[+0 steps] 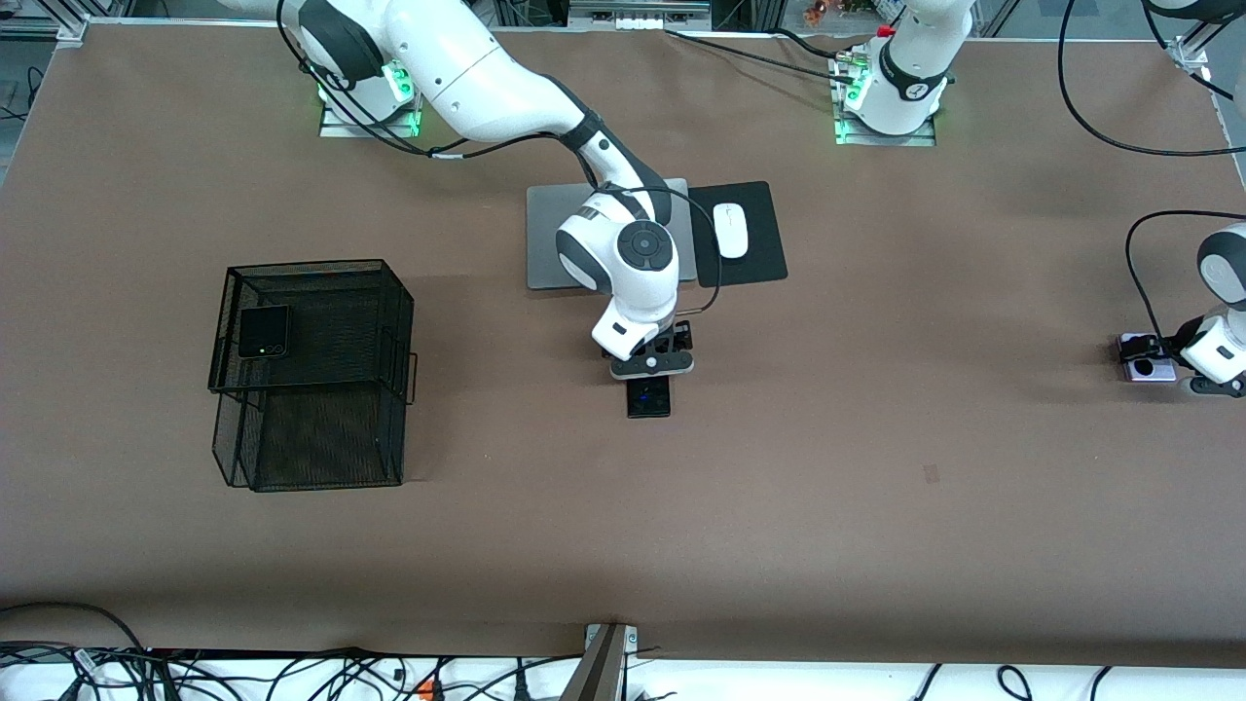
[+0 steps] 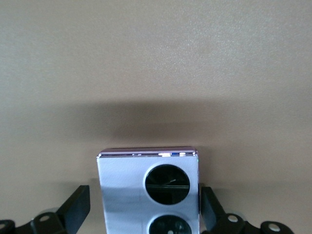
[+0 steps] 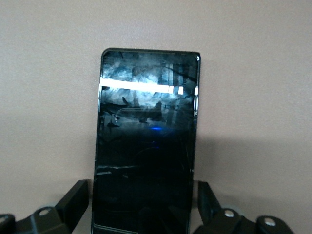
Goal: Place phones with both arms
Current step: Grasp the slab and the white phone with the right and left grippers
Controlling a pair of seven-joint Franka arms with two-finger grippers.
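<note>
Jaws of the right gripper (image 1: pixel 650 375) straddle the slab phone (image 1: pixel 648 397) flat on the counter (image 1: pixel 779 487), apart. Left gripper (image 2: pixel 145 214) jaws gape around the lilac phone (image 2: pixel 148 190). Flip phone (image 1: pixel 264 331) lies atop the basket (image 1: pixel 311 370).

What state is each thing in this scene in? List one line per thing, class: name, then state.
flip phone: folded, lying in the mesh basket's upper tier.
slim black phone: flat on the table, between the right gripper's fingers.
lilac-white phone: flat, lenses up, between the left gripper's open fingers.
laptop: closed.
mouse: resting on its pad.
</note>
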